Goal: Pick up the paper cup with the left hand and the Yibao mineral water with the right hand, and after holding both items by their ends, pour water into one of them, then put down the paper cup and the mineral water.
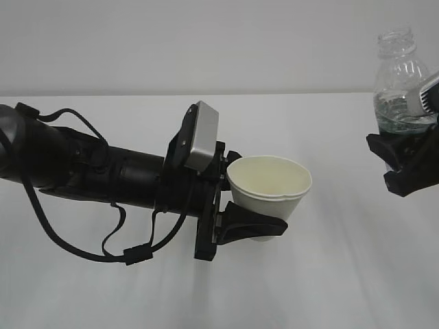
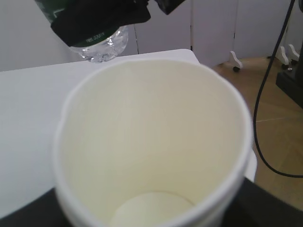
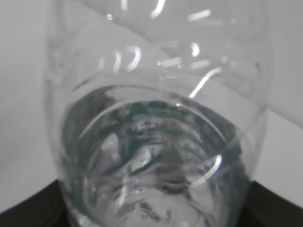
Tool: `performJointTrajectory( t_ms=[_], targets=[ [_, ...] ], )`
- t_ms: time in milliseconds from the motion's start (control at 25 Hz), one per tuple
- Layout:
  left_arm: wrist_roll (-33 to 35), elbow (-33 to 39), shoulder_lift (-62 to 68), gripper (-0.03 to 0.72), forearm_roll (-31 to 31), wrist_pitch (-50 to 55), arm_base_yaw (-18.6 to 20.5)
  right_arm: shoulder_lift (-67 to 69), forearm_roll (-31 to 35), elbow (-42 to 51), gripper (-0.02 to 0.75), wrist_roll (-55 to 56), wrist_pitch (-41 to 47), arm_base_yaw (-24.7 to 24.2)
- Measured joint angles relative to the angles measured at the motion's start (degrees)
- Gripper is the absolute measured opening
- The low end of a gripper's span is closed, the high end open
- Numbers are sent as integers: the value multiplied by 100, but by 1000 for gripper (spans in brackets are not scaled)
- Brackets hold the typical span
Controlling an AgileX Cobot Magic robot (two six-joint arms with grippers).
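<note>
Fingers of the left arm (image 1: 255, 221) are clamped around the lower body of the paper cup (image 1: 269, 179), one black finger (image 1: 250, 226) wrapping the near side just below the mid-height of the cup wall. That cup stands mouth up between these fingers, lifted clear of the white desk (image 1: 329, 274), with its rolled rim slightly pressed out of round. In the left wrist view the cream-coloured inside of the cup (image 2: 151, 142) fills the picture, and the round bottom shows no water.

Fingers of the right arm (image 1: 410, 147) are closed on the lower part of the Yibao mineral water (image 1: 401, 79), which rises upright above them at the right edge of the exterior view. The gripper's silver housing partly hides the right side of the bottle; the black finger body (image 1: 405, 164) sits below and in front. The bottle neck is open, with no cap, and water stands in the lower section near the grip. In the right wrist view the clear ribbed bottle wall (image 3: 156, 142) occupies nearly the whole picture, with green tints visible through the water.

Relative to the left fingers, the bottle is held well apart and higher, on the far side of the cup from the left arm.
</note>
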Motion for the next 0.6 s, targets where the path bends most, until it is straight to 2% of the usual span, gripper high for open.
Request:
performJointTrajectory(
  t_ms=[600],
  targets=[
    [12,0,0,437,0,47,-4,0,-157,-2,467,-188,10,0]
  ],
)
